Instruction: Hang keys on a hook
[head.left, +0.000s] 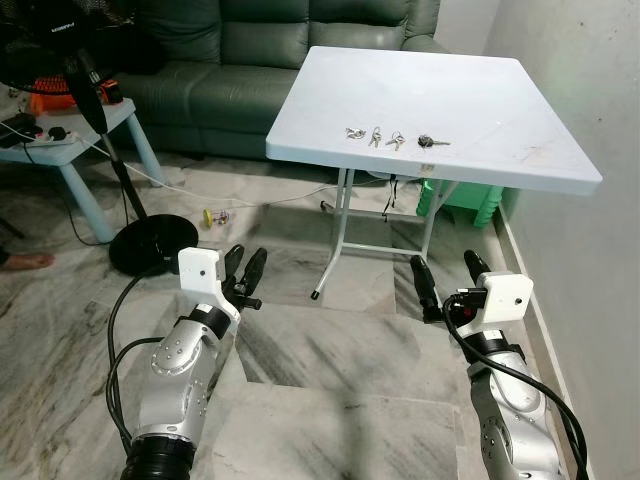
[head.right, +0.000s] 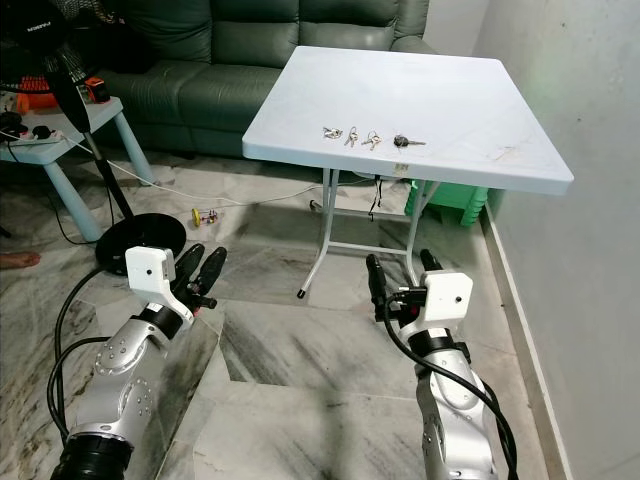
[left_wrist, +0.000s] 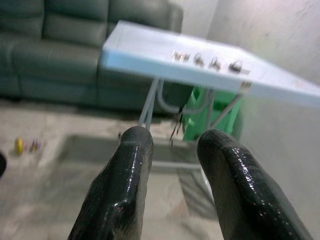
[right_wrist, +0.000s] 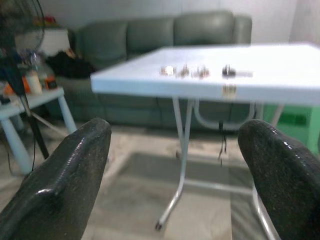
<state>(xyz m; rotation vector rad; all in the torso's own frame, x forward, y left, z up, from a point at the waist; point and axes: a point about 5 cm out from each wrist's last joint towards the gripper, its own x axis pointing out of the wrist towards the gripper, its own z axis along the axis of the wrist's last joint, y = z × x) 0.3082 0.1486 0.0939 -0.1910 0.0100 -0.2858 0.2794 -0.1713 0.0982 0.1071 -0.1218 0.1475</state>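
The keys (head.left: 397, 139) lay on the surface (head.left: 500, 90), far ahead of both hands. The left hand (head.left: 243, 271) and right hand (head.left: 449, 276) were spread and held nothing. The robot looked like it was just starting and needed to step closer.

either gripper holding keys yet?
No. The keys lie in a row on the white table; left gripper and right gripper are open and empty.

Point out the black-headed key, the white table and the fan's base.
Black-headed key (head.left: 427, 141), left eye view, on its dark head.
White table (head.left: 500, 90), left eye view, on a bare part of the top.
Fan base (head.left: 150, 243), left eye view, on the black round foot.
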